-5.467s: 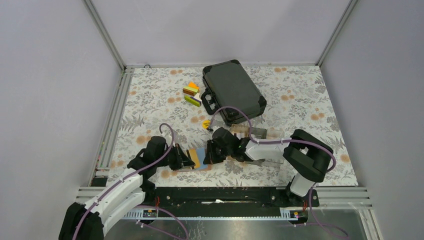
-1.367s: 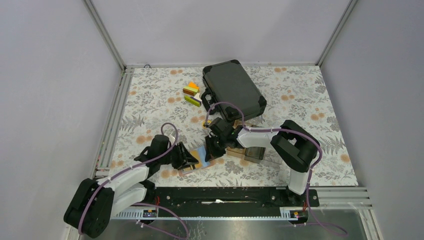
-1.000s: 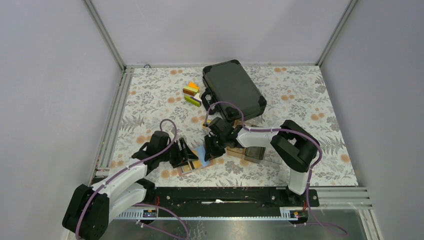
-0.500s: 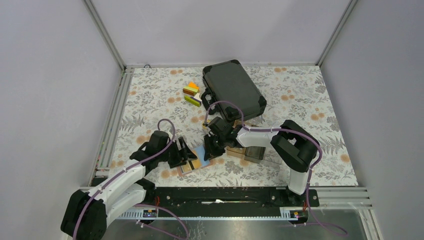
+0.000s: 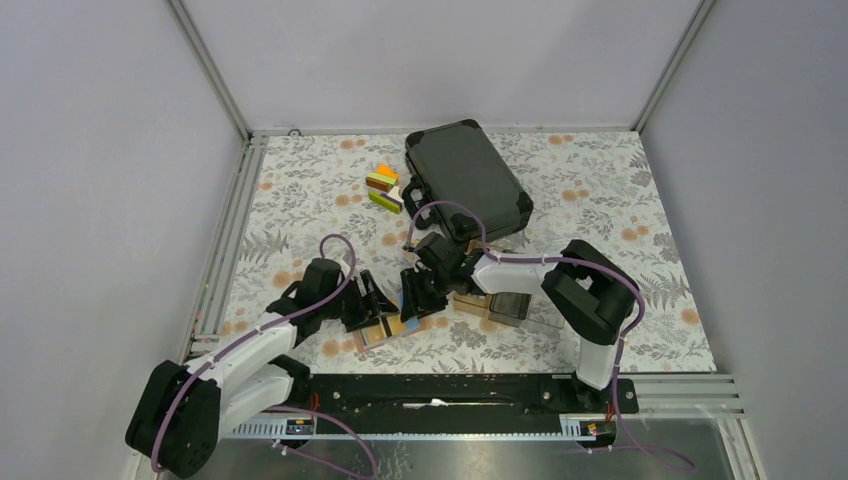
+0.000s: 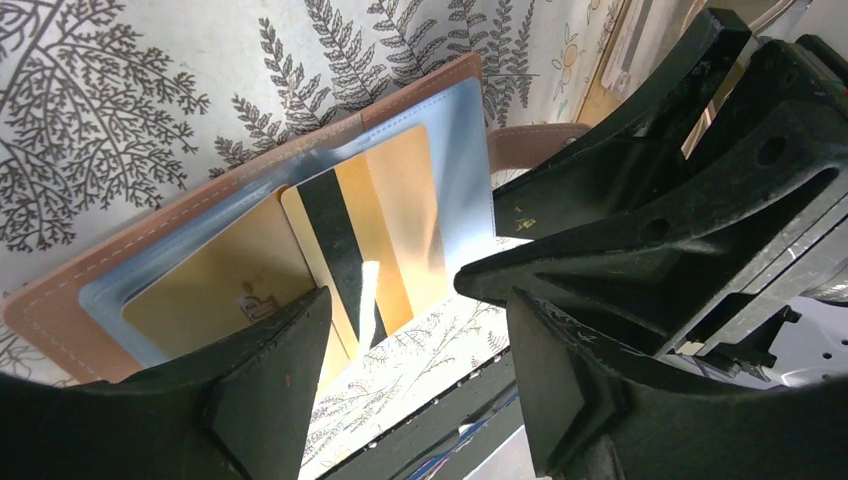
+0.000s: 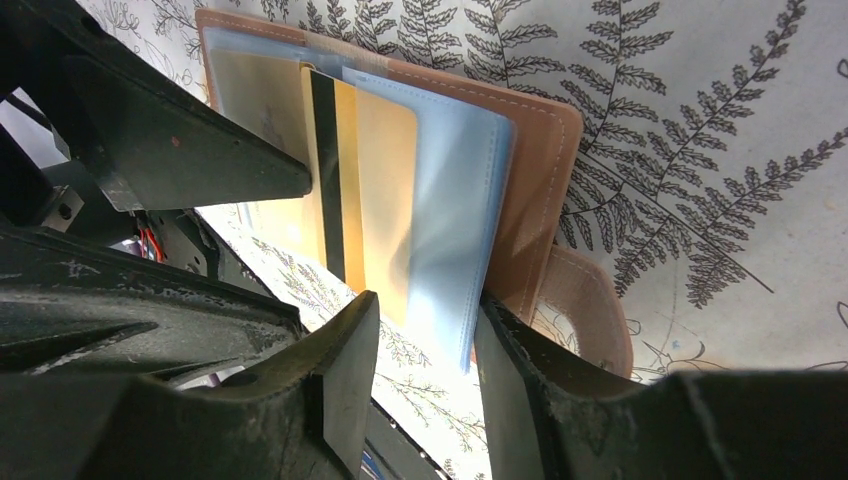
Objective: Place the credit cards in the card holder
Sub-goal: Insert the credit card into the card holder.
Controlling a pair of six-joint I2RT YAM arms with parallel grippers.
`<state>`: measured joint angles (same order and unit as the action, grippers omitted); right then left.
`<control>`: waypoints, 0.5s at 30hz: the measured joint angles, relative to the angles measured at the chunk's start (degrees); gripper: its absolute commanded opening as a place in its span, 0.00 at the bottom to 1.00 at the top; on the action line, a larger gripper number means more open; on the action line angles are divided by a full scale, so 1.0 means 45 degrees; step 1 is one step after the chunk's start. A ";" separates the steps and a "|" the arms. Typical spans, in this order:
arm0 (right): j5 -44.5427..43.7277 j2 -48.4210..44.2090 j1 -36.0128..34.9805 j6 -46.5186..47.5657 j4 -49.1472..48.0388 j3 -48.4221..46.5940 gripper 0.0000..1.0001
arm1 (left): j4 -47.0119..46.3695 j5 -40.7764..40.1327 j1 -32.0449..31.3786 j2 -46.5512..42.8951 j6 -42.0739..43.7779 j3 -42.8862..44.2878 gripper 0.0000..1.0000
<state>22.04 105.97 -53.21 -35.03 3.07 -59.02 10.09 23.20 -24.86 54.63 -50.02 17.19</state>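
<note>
The card holder (image 6: 160,255) lies open on the floral cloth, salmon-pink outside with blue-grey pockets; the top view shows the card holder (image 5: 385,330) between both arms. An orange-yellow credit card (image 6: 375,215) with a black stripe sits partly in a pocket, and another golden card (image 6: 205,285) lies in the pocket beside it. My left gripper (image 6: 418,300) is open over the cards' near edge. My right gripper (image 7: 427,305) is open too. The blue pocket edge (image 7: 450,230) and the striped card (image 7: 365,190) reach between its fingers, and the pocket edge lies against one finger.
A black hard case (image 5: 465,185) lies at the back. Coloured blocks (image 5: 383,188) sit to its left. A clear tray (image 5: 510,300) stands right of the right gripper (image 5: 415,298). The left gripper (image 5: 372,305) is close beside it, and the metal rail runs along the near edge.
My right gripper's jaws have spread apart at the card and pocket. The left gripper has edged slightly toward the holder and has opened.
</note>
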 measured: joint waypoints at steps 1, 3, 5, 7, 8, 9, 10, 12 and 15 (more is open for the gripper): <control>0.0005 0.0000 0.0000 -0.0005 0.0000 0.0000 0.47 | -0.0185 0.0058 -0.0024 0.0102 -0.0049 -0.0024 0.68; 0.0010 0.0000 0.0000 -0.0010 -0.0010 0.0000 0.47 | -0.0583 0.0131 -0.0083 0.0321 -0.0189 -0.0087 0.67; 0.0010 0.0000 0.0000 -0.0044 -0.0015 0.0000 0.47 | -0.1098 0.0209 -0.0189 0.0554 -0.0355 -0.0189 0.67; 0.0010 0.0000 0.0000 -0.0078 -0.0019 0.0000 0.47 | -0.1501 0.0233 -0.0321 0.0724 -0.0549 -0.0248 0.67; 0.0010 0.0000 0.0000 -0.0092 -0.0024 0.0000 0.47 | -0.1661 0.0228 -0.0393 0.0792 -0.0627 -0.0287 0.67; 0.0010 0.0000 0.0000 -0.0097 -0.0024 0.0000 0.47 | -0.1812 0.0223 -0.0466 0.0850 -0.0685 -0.0330 0.67; 0.0010 0.0000 0.0000 -0.0102 -0.0029 0.0000 0.47 | -0.1953 0.0219 -0.0534 0.0908 -0.0792 -0.0374 0.67; 0.0000 0.0000 0.0005 -0.0136 -0.0024 0.0000 0.48 | -0.2166 0.0214 -0.0607 0.0981 -0.0899 -0.0427 0.67; -0.0005 0.0000 0.0019 -0.0170 -0.0005 0.0000 0.49 | -0.2492 0.0219 -0.0636 0.1093 -0.1083 -0.0510 0.67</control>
<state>22.02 105.97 -53.12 -35.79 3.05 -59.02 -1.13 24.18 -27.73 59.55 -54.89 14.90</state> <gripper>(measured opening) 0.470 0.671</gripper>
